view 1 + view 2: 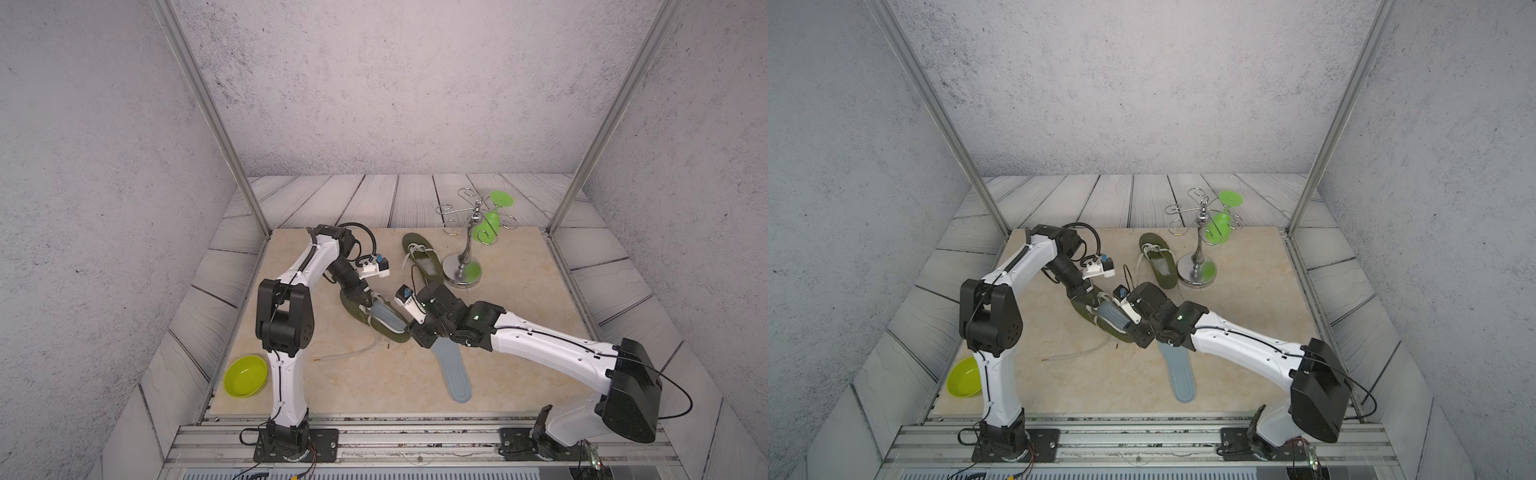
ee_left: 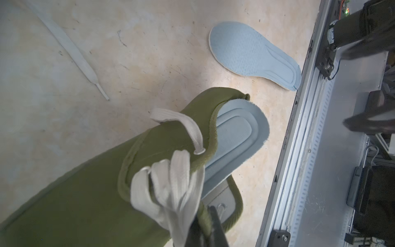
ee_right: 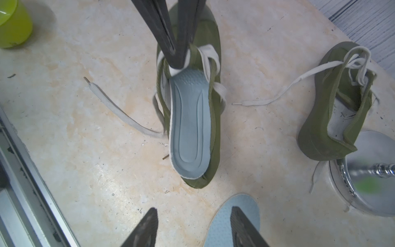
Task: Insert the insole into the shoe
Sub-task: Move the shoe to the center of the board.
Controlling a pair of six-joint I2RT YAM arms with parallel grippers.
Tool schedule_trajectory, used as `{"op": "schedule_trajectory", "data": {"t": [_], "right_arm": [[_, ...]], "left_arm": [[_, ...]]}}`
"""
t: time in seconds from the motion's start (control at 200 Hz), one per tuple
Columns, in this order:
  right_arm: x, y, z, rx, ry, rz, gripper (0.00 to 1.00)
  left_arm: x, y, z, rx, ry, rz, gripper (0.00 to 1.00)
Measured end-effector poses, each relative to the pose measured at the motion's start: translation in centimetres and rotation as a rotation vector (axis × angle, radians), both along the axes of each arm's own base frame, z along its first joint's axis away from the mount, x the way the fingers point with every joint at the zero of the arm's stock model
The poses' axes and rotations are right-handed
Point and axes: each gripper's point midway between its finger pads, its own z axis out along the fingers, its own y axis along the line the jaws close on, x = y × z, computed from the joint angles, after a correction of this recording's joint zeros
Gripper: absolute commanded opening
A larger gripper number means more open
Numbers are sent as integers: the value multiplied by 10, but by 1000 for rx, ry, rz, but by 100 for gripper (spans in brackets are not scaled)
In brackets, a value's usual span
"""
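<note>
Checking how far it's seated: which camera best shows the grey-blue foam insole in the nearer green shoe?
Right wrist view: the grey-blue foam insole shows nearly whole. Left wrist shows its heel end; both top views a partly hidden sliver.

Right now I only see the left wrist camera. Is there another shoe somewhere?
Observer: Yes, a second green shoe lies beside a chrome stand.
Operator: What's the other arm doing?
Observer: The right gripper is open, above one end of the loose insole.
Operator: Anything else around?
Observer: A green bowl sits near the left arm's base.
</note>
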Motion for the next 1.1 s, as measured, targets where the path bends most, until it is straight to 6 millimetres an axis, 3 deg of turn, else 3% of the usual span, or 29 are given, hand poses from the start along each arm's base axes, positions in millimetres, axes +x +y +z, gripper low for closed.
{"op": "schedule_trajectory", "data": {"t": [0.12, 0.255, 0.36, 0.49, 0.616, 0.881, 0.961, 1.011, 1.066, 1.101], "right_arm": [[-1, 0, -1, 1, 9, 1, 57], [-4, 2, 0, 11, 24, 4, 57], [-4, 4, 5, 19, 30, 11, 57], [-3, 9, 20, 34, 19, 29, 57], [1, 11, 28, 47, 10, 45, 57], [14, 15, 3, 15, 70, 47, 56], [13, 16, 0, 12, 82, 58, 56], [12, 17, -1, 13, 85, 66, 56], [11, 18, 0, 15, 86, 72, 56], [11, 18, 1, 17, 86, 75, 56]], "left_arm": [[-7, 8, 17, 18, -64, -51, 0], [3, 19, 11, 72, -158, -113, 0], [24, 24, -3, 73, -215, -150, 0], [69, 33, -19, 81, -295, -160, 0], [99, 45, -37, 128, -346, -178, 0], [128, 57, -66, 227, -405, -165, 0], [136, 60, -68, 253, -432, -128, 14], [139, 62, -67, 268, -451, -110, 44], [140, 64, -63, 288, -465, -78, 91], [140, 67, -59, 302, -477, -61, 96]]}}
